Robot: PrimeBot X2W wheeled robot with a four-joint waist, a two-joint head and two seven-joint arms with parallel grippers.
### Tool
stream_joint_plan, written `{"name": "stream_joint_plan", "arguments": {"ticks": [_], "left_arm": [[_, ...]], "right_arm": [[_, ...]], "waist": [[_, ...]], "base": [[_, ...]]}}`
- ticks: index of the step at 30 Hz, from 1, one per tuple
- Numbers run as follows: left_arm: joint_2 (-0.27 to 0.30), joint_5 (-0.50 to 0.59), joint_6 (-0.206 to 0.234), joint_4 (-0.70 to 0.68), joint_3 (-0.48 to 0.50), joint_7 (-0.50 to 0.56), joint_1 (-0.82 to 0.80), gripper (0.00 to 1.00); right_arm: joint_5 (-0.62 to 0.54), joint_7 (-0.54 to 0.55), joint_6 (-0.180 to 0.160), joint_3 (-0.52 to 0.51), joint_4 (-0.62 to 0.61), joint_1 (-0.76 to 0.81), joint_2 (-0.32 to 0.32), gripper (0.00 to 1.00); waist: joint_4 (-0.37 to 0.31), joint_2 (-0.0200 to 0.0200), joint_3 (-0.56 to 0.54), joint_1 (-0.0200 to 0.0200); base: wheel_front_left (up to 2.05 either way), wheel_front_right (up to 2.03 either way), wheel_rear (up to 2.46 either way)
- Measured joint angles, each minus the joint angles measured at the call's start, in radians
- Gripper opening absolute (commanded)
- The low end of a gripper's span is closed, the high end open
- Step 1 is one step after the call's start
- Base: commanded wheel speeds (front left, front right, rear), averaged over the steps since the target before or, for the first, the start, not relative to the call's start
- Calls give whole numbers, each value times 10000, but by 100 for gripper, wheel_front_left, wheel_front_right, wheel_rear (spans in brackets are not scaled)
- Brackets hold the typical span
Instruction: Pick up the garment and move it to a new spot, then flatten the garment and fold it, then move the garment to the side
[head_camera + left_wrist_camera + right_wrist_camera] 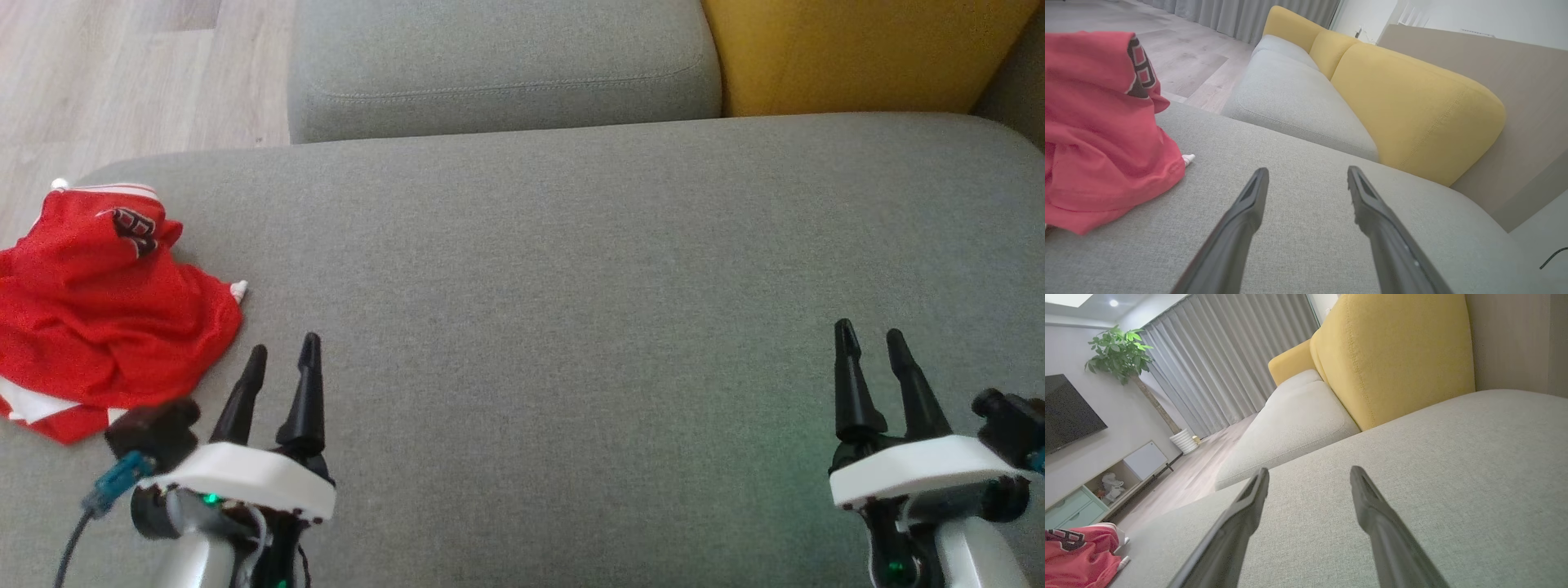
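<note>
Both grippers stand with jaws apart and nothing between them; the left gripper [285, 343] hovers over the near left part of the seat [571, 286], just beside the garment [106, 318], and the right gripper [869, 329] over the seat's near right part, well apart from the cloth. The garment lies bunched at the seat's left end, by the corner next to the floor [122, 73]; whether any of it hangs past the seat's edge I cannot tell.

Risks, as I judge them: a pinch at the heap's top may catch one loose layer only, so the cloth trails, drags over the seat or slips free; a pull toward the seat's left edge could tip the heap onto the floor; fingers pressed too deep may snag the seat's weave along with the cloth; a lift by the left gripper alone would likely leave the garment twisted and harder to flatten.

The garment is red, thin-looking and limp, heaped in soft folds; white trim shows along its far and near edges; a dark patch with lettering sits on the upper fold; a small white tip pokes out toward the seat's middle.
</note>
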Motion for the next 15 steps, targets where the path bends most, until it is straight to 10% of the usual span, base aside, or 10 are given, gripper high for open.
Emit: {"name": "stream_joint_plan", "arguments": {"ticks": [15], "left_arm": [[127,1427,403,132,-426,-399,28,100]], "right_arm": [[-1739,-259,0,144,-21,35,13,100]], "waist": [[68,0,-13,0]], "base": [[0,0,0]]}}
